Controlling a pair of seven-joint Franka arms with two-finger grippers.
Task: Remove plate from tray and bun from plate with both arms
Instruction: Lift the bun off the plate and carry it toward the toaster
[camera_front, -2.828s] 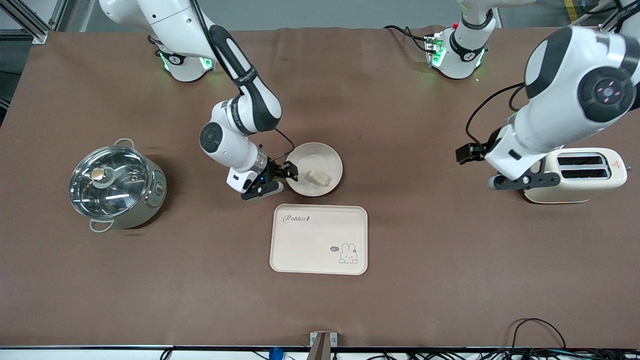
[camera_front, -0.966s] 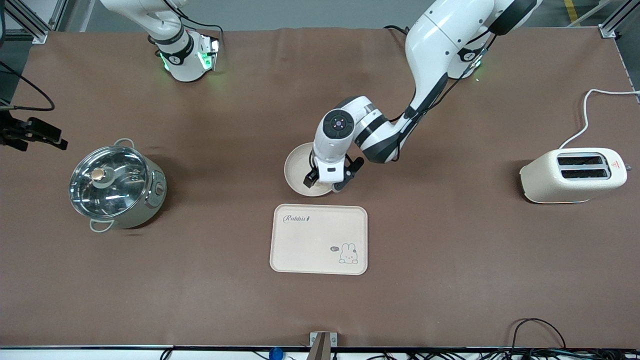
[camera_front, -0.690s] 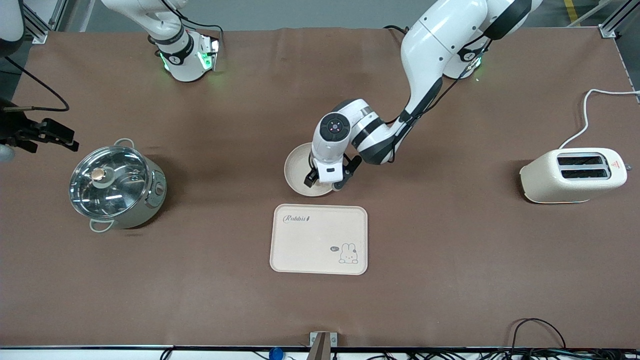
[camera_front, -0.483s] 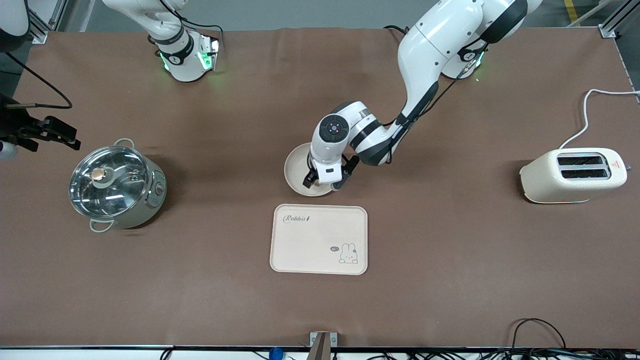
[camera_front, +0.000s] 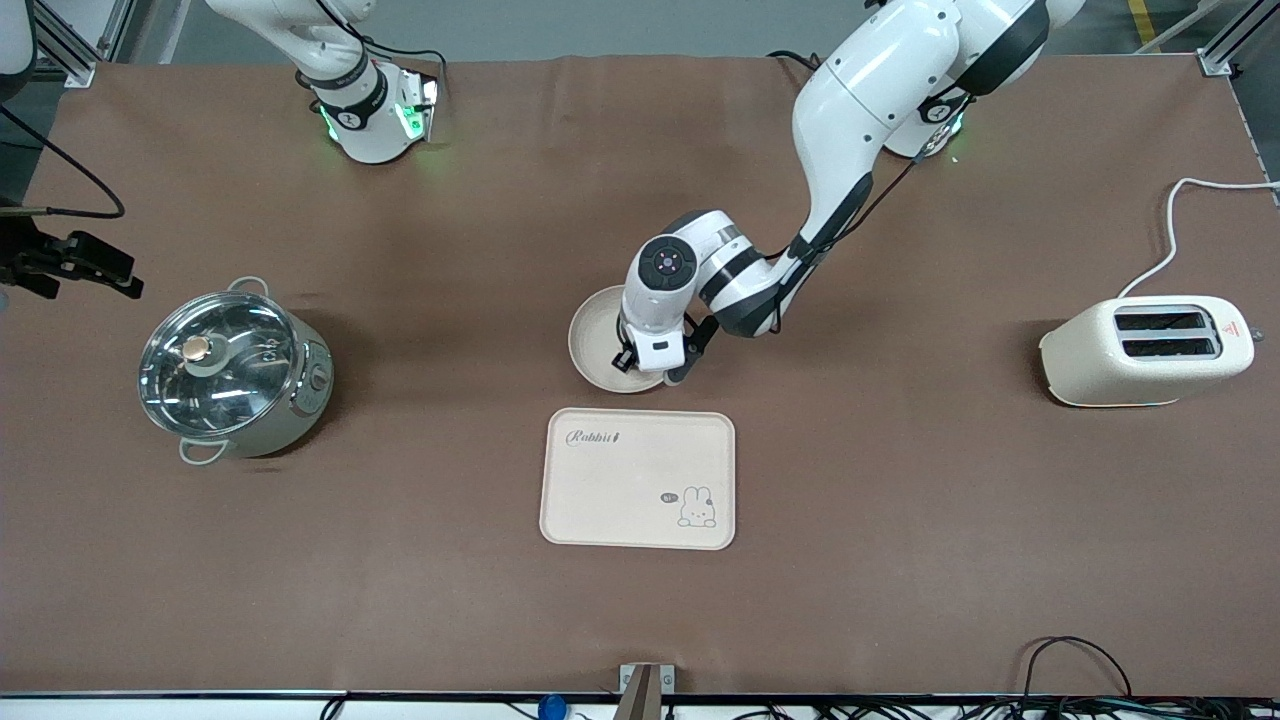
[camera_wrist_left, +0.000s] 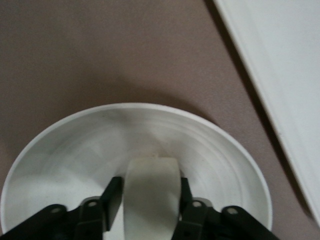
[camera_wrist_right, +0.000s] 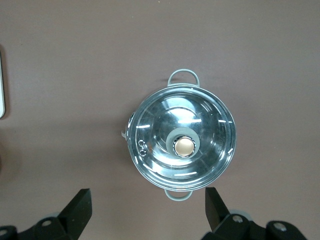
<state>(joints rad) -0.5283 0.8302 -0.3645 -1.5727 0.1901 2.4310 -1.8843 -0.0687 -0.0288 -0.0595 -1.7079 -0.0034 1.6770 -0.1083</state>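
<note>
The round cream plate (camera_front: 592, 340) lies on the brown table, just farther from the front camera than the tray. My left gripper (camera_front: 650, 362) is down in the plate, and the arm hides the bun in the front view. In the left wrist view the plate (camera_wrist_left: 75, 160) fills the lower half, and the pale bun (camera_wrist_left: 151, 175) sits between the two black fingers of my left gripper (camera_wrist_left: 149, 197), which press against its sides. My right gripper (camera_front: 85, 265) is up high at the right arm's end of the table, open and empty (camera_wrist_right: 147, 202).
The rabbit tray (camera_front: 600, 500) lies near the plate and shows in the left wrist view (camera_wrist_left: 285, 60). A lidded steel pot (camera_front: 232, 368) stands under my right gripper's view (camera_wrist_right: 182, 142). A cream toaster (camera_front: 1150, 350) stands at the left arm's end.
Earlier my right gripper was at the plate's rim and my left arm by the toaster. The right has drawn back toward the pot; the left has come down onto the bun.
</note>
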